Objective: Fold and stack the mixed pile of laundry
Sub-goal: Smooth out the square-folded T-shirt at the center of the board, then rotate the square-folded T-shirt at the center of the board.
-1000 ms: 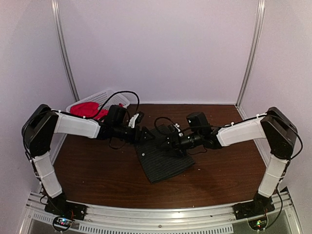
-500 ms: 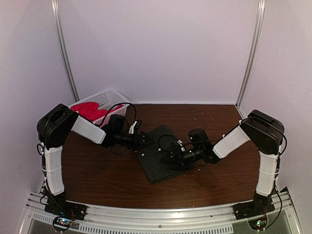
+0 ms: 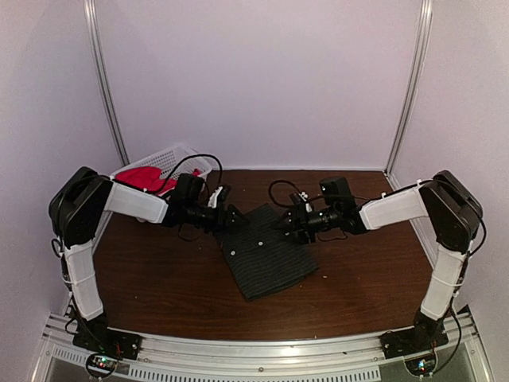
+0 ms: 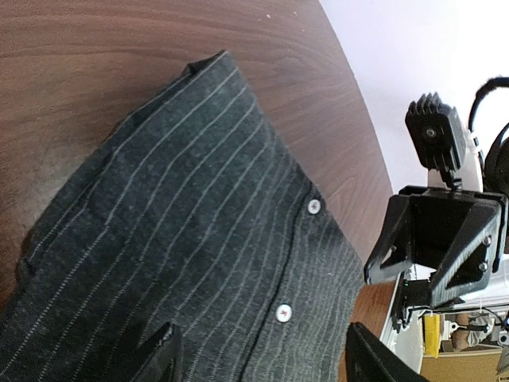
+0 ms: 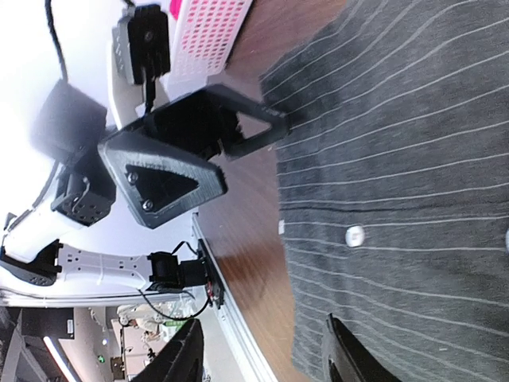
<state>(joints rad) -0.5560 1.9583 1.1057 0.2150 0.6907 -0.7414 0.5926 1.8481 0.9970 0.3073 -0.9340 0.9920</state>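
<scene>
Pulled right gripper [image 3: 284,225] back from pinstriped shirt's [image 3: 266,259] middle to its 1 o'clock edge, jaws apart, empty; kept left gripper [image 3: 237,216] at 11 o'clock, likewise spread.

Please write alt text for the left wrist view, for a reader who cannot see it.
A charcoal pinstriped shirt with two white buttons lies flat on a brown wooden table. The open right hand is near its edge.

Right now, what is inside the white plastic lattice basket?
Inside the white plastic lattice basket lies bright red-pink cloth. The left arm covers the basket's near side, so anything under the cloth cannot be seen.
</scene>
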